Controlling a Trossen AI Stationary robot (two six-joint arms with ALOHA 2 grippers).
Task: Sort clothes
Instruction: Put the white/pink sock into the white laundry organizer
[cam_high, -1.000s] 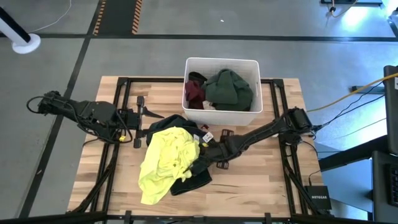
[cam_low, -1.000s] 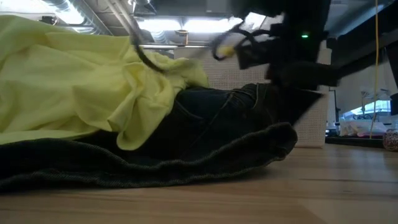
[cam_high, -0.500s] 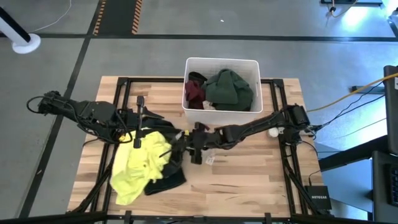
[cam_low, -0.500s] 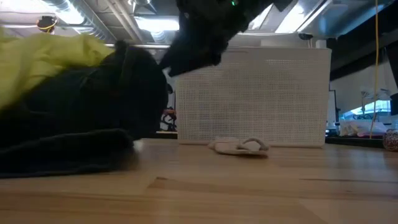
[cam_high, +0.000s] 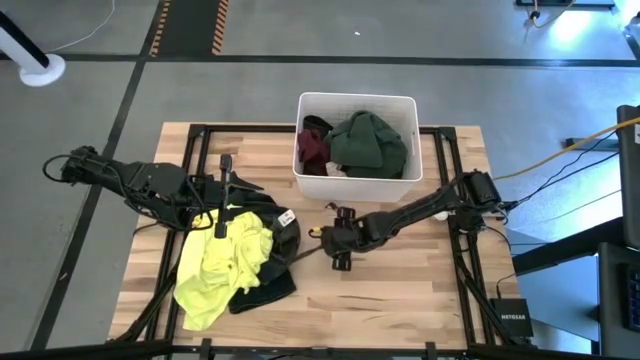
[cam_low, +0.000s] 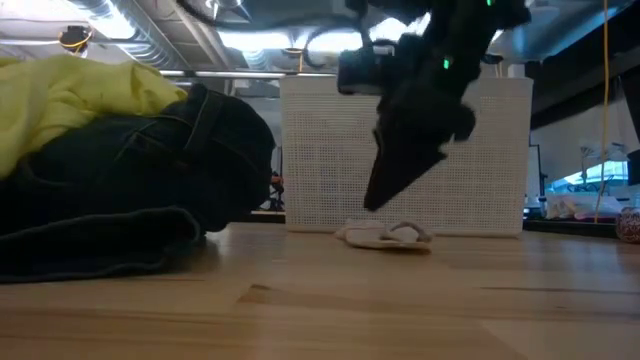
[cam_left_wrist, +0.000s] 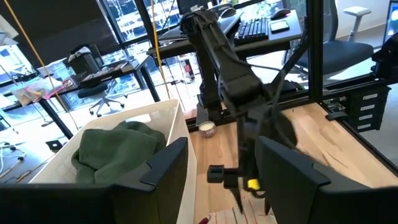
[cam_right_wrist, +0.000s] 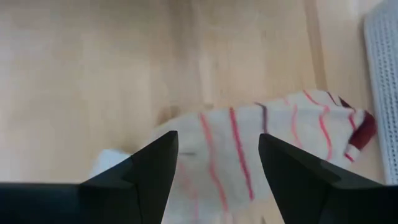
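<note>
A neon yellow garment (cam_high: 215, 265) lies bunched on a black garment (cam_high: 270, 285) at the table's left middle; both show in the low view, yellow (cam_low: 70, 95) over black (cam_low: 150, 180). A small white piece with red stripes (cam_right_wrist: 261, 149) lies flat on the wood in front of the bin (cam_low: 385, 235). My right gripper (cam_high: 328, 240) hangs open just above it, fingers slanting down (cam_low: 385, 195), one on either side in the right wrist view (cam_right_wrist: 217, 140). My left gripper (cam_left_wrist: 217, 180) waits open above the table's left side (cam_high: 225, 185). Dark green (cam_high: 368, 140) and maroon (cam_high: 312, 150) clothes lie in the bin.
The white plastic bin (cam_high: 357, 97) stands at the table's far middle, its perforated wall (cam_low: 420, 150) just behind the striped piece. Bare wood lies to the right and near side of my right gripper. Black frame rails run along both table sides.
My right gripper swept toward the table's left, then came back a little to the right and tipped further down. The yellow and black pile slid toward the left edge and bunched up. The striped piece, covered before, now lies bare in front of the bin.
</note>
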